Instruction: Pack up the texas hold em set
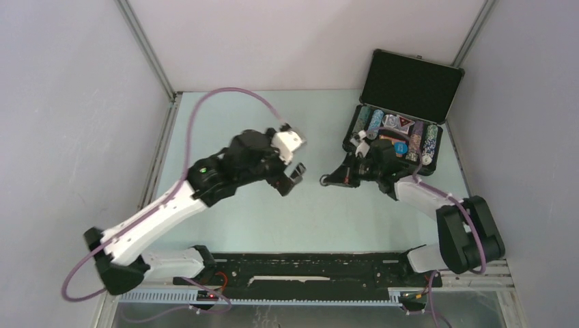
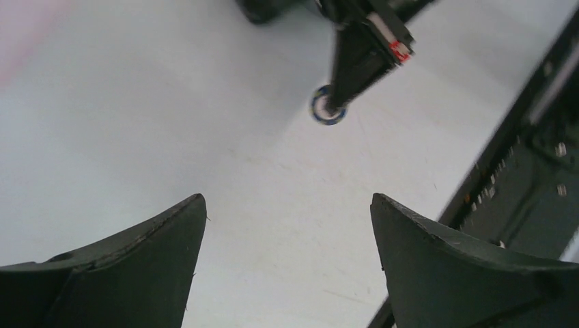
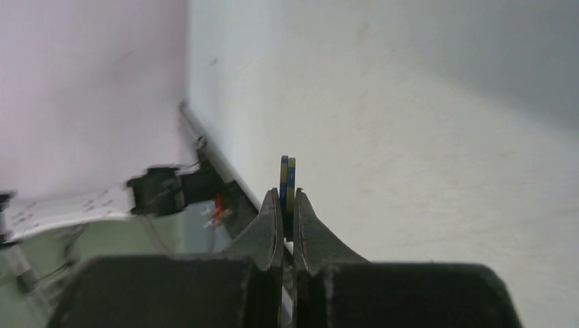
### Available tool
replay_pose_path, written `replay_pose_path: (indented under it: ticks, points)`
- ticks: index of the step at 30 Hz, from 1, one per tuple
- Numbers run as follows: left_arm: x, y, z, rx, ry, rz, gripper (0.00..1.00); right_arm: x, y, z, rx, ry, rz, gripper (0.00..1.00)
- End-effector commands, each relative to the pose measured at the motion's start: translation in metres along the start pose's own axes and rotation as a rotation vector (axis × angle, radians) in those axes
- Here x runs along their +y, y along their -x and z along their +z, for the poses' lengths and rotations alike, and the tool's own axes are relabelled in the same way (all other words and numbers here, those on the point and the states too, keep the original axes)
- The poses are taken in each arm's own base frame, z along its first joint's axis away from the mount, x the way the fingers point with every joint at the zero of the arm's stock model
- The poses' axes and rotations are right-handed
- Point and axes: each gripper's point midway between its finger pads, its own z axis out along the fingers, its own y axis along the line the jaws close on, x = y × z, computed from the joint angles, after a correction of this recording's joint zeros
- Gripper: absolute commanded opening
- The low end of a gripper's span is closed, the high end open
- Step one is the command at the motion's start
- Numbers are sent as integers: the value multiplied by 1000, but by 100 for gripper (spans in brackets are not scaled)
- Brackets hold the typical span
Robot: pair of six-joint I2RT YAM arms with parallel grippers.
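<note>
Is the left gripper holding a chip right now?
No, the left gripper is wide open over the table with nothing between its fingers; two chips are pinched in the right gripper.

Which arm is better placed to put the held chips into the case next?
Right. The right fingers pinch two chips, and that arm sits beside the open case. The left fingers are open, empty and farther from it.

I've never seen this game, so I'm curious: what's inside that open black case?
Inside the case are rows of striped chips, a triangular token and a blue disc. The right arm covers its near edge, so what lies there cannot be seen.
</note>
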Motion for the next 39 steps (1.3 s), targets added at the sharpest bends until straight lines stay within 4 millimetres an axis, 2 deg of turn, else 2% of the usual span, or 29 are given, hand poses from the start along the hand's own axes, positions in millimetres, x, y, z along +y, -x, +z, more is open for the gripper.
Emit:
replay_pose_path:
  ticks: [1, 4, 6, 8, 9, 13, 17, 23, 28, 33, 39]
  points:
    - [51, 36, -49, -263, 250, -153, 96, -29, 39, -35, -100, -325, -281, 0]
    - [65, 42, -76, -398, 302, -250, 99, -41, 70, -59, -144, -537, -458, 0]
    - [66, 44, -91, -449, 312, -271, 99, -35, 86, -71, -133, -585, -601, 0]
    - [70, 44, -106, -485, 344, -283, 99, -23, 89, -70, -77, -539, -775, 0]
    - [73, 42, -112, -497, 366, -296, 99, -19, 97, -71, -83, -558, -828, 0]
    - [81, 36, -125, -535, 421, -329, 100, -12, 124, -70, -45, -641, -960, 0]
    - [81, 38, -127, -539, 405, -336, 100, -27, 141, -62, 72, -793, -1089, 0]
    - [78, 38, -120, -527, 356, -349, 100, -61, 160, -49, 235, -931, -1126, 0]
    - [80, 38, -117, -509, 344, -361, 100, -68, 174, -38, 298, -987, -1181, 0]
    - [81, 36, -117, -503, 349, -358, 100, -79, 185, -40, 335, -1071, -1199, 0]
    - [84, 34, -116, -493, 365, -357, 100, -86, 188, -34, 370, -1070, -1224, 0]
